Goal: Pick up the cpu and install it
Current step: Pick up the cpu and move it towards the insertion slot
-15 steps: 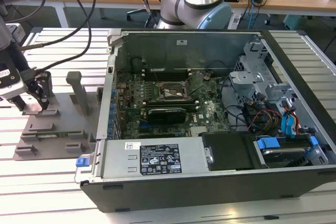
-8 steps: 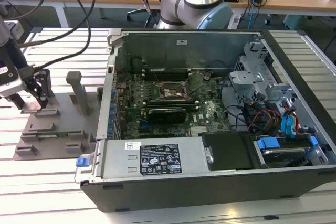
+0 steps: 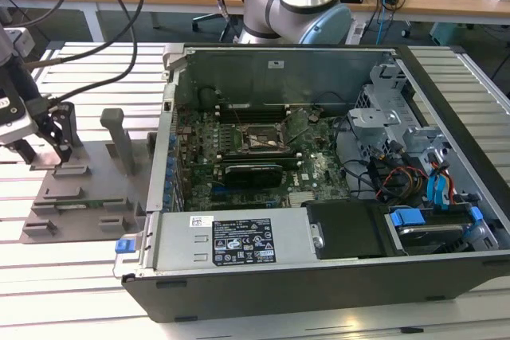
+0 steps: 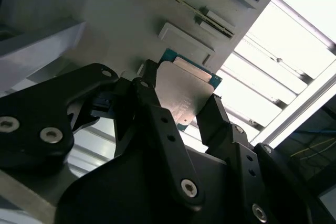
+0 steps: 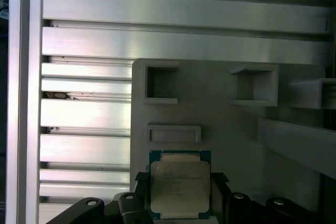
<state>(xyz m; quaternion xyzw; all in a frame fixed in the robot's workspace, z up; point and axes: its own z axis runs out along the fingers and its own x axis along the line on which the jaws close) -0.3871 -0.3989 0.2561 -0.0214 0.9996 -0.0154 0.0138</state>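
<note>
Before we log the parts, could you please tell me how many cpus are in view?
1. The cpu is held in the pincer, over the grey tray. Others could lie hidden inside the computer case.

Nothing can be read: print on the black label (image 3: 242, 242) and the cpu (image 5: 180, 186) is too fine.

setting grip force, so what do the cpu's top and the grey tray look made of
On the cpu, the top looks like bare metal: silvery, with a soft sheen. Its rim looks like green circuit board. The grey tray looks like matte plastic, perhaps printed: even grey, no glare.
</note>
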